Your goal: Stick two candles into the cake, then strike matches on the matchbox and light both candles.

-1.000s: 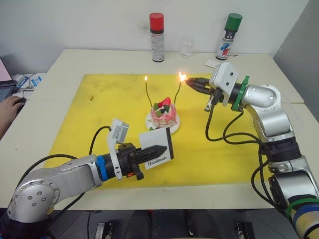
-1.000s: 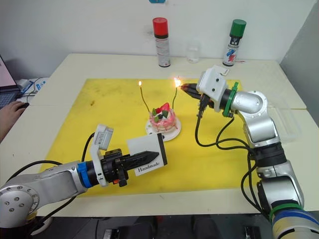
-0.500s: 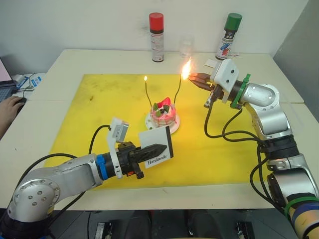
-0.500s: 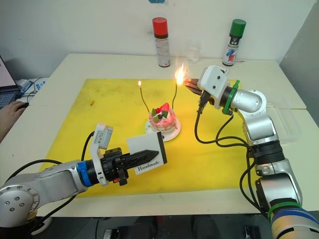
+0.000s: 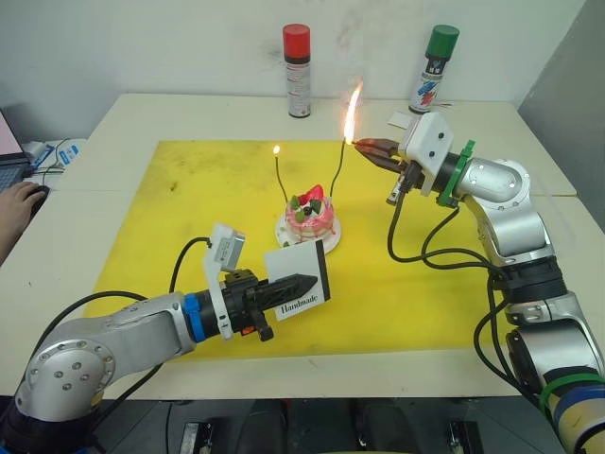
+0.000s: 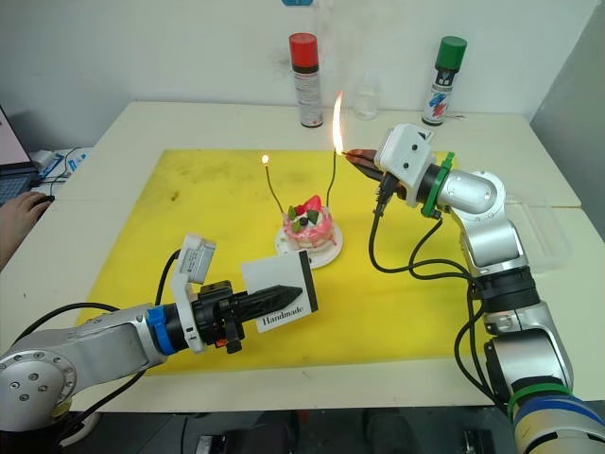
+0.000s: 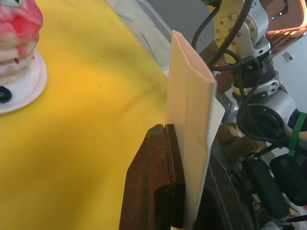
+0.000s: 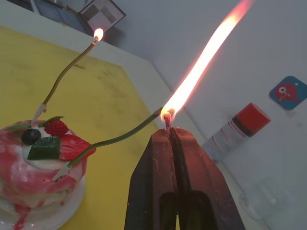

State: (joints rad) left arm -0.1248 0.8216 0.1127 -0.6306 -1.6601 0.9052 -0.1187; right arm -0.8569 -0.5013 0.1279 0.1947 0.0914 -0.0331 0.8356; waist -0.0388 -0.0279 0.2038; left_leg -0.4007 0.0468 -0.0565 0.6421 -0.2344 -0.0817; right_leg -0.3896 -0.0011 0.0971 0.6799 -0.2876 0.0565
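— Where is the cake (image 5: 311,218) found, and what is seen on it?

— It is placed on a small white plate (image 5: 284,233) near the middle of the yellow mat (image 5: 189,208). Two thin green candles are stuck into it. The left candle (image 5: 281,180) is lit with a small flame. The tip of the right candle (image 5: 338,172) is met by a tall flame (image 5: 354,104).

— By what is this flame carried?

— A burning match (image 8: 167,121) is held in the right gripper (image 5: 371,148); its fingers are closed together on the short stick, of which only the tip is seen. The match tip is touching the candle end in the right wrist view.

— And the left gripper (image 5: 291,285)?

— The matchbox (image 5: 299,274) is clamped between its fingers and is held upright above the front of the mat, near the cake. The word "Handmade" is read on its face.

— What is standing behind the mat?

— A red-capped spray can (image 5: 298,71) and a green-capped spray can (image 5: 433,69) are seen at the back of the table (image 5: 142,113). A person's hand (image 5: 17,206) is resting at the left edge.
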